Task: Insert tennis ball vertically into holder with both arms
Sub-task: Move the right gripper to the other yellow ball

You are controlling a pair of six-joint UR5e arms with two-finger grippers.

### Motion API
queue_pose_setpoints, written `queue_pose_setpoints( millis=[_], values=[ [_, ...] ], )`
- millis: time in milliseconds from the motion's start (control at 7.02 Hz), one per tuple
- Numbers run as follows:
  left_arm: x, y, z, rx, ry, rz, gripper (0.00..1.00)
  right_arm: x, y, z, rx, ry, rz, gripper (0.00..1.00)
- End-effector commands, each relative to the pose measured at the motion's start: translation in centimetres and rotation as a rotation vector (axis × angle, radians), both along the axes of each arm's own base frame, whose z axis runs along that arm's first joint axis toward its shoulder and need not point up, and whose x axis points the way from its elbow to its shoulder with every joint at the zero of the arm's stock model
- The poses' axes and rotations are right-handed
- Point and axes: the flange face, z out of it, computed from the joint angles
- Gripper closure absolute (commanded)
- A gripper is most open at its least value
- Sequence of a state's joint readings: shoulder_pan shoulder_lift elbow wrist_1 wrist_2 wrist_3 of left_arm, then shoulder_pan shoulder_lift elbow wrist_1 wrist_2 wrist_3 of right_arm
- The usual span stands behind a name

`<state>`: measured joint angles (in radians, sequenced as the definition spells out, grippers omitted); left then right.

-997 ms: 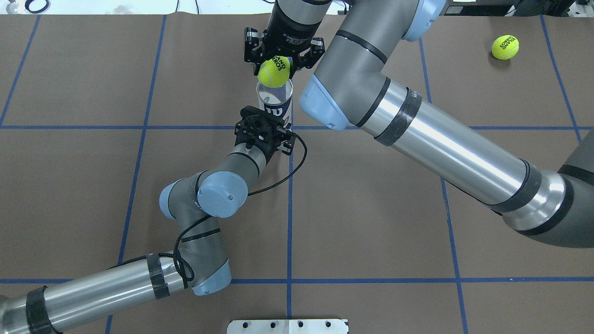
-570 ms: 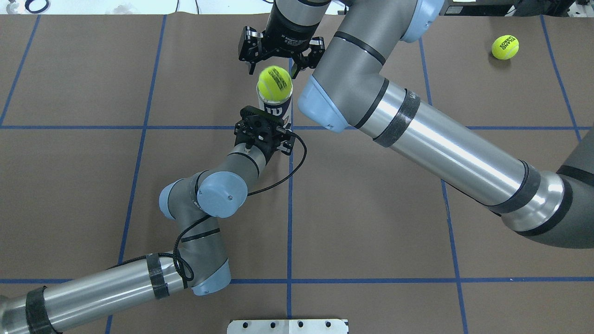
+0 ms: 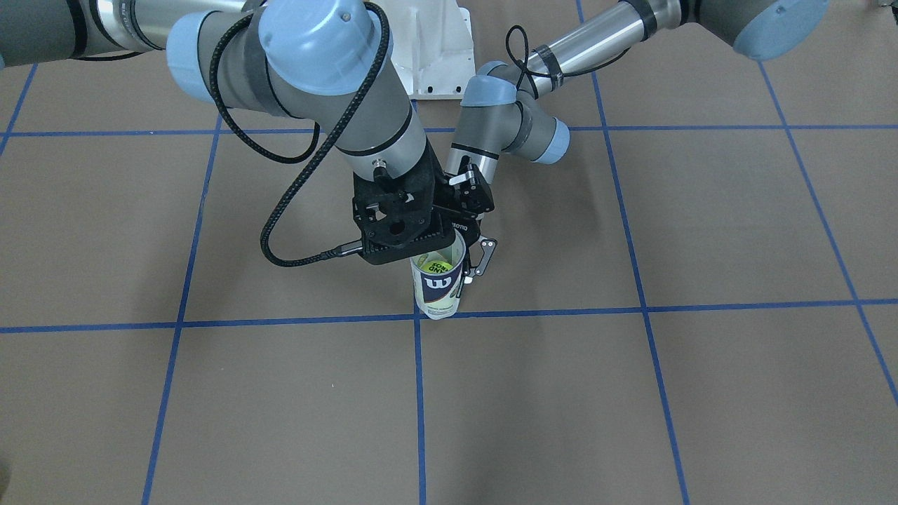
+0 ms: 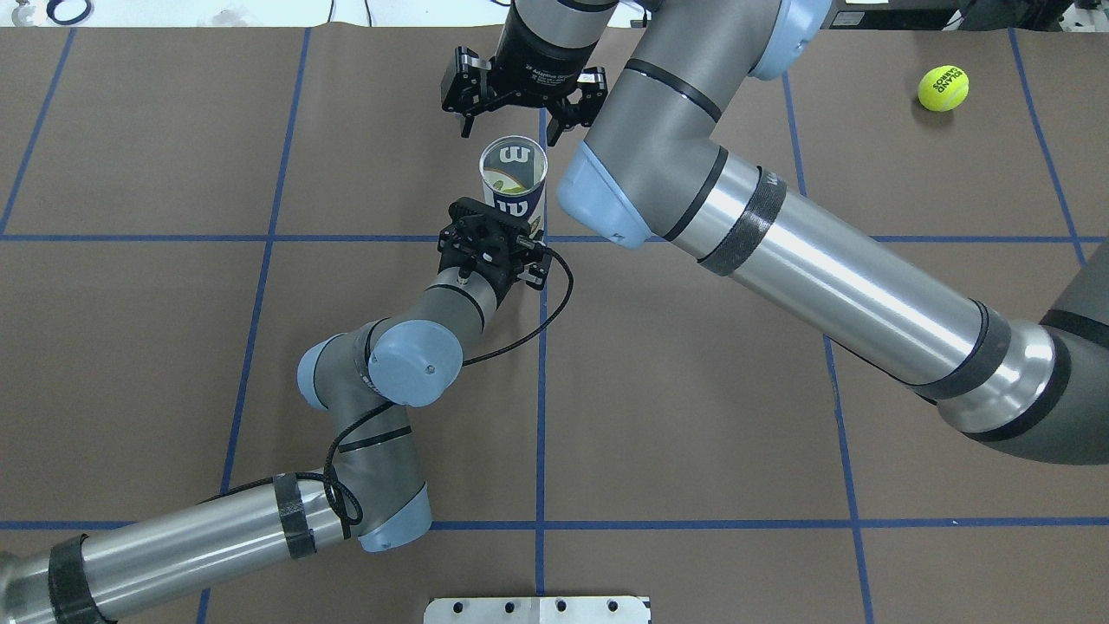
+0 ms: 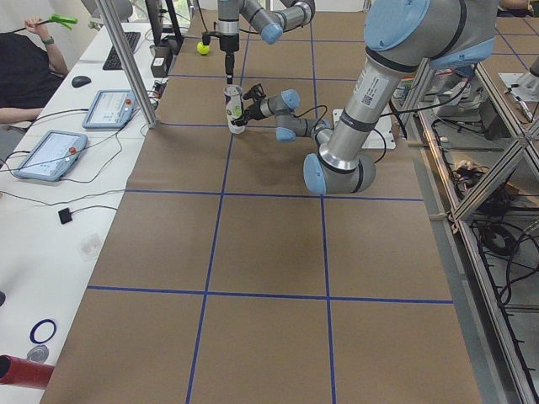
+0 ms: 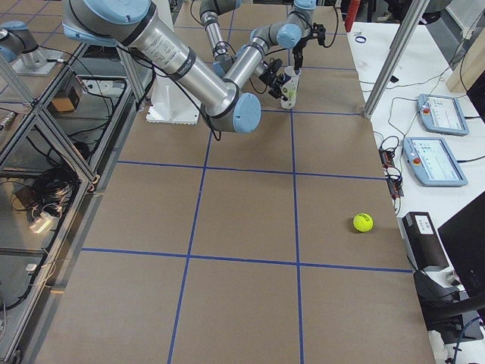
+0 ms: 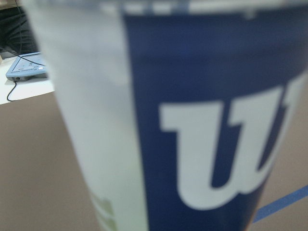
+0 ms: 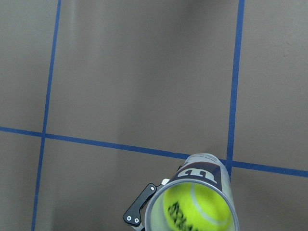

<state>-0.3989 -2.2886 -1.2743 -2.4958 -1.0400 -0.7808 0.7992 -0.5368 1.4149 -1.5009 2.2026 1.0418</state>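
The clear holder [image 4: 513, 178] with its navy "W" label stands upright on the table. It fills the left wrist view [image 7: 192, 125]. My left gripper [image 4: 511, 217] is shut on its lower part from the near side; one of its fingers [image 3: 483, 255] shows beside the can. The tennis ball [image 8: 195, 211] lies inside the holder, seen from above in the right wrist view and through the mouth [image 3: 438, 266]. My right gripper [image 4: 510, 130] is open and empty, just above and behind the holder's rim.
A second tennis ball [image 4: 943, 88] lies loose at the far right of the table, also in the right side view [image 6: 363, 222]. A white metal pedestal [image 4: 537, 609] stands at the near edge. Blue tape lines cross the brown table cover.
The ball left my right gripper, sat briefly on the holder's rim, and has dropped inside. The right gripper opened and drew back a little. The left arm has not moved.
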Motion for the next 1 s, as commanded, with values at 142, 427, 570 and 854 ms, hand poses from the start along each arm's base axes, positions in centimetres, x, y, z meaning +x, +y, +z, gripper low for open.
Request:
queue_pose_setpoints(
  millis=[142, 427, 570, 854],
  values=[
    [-0.1, 0.0, -0.1, 0.001, 0.003, 0.000, 0.29, 8.4, -6.4, 5.2, 0.056, 0.051, 0.070, 0.01],
    [-0.1, 0.0, -0.2, 0.001, 0.006, 0.000, 0.29, 18.5, -12.1, 18.0, 0.200, 0.196, 0.014, 0.02],
    [-0.1, 0.0, -0.5, 0.003, 0.010, 0.000, 0.28, 22.5, -14.3, 24.3, 0.240, 0.260, -0.041, 0.02],
    [-0.1, 0.1, -0.6, 0.004, 0.010, 0.000, 0.27, 27.0, -17.4, 33.9, 0.311, 0.338, -0.145, 0.02]
  ],
)
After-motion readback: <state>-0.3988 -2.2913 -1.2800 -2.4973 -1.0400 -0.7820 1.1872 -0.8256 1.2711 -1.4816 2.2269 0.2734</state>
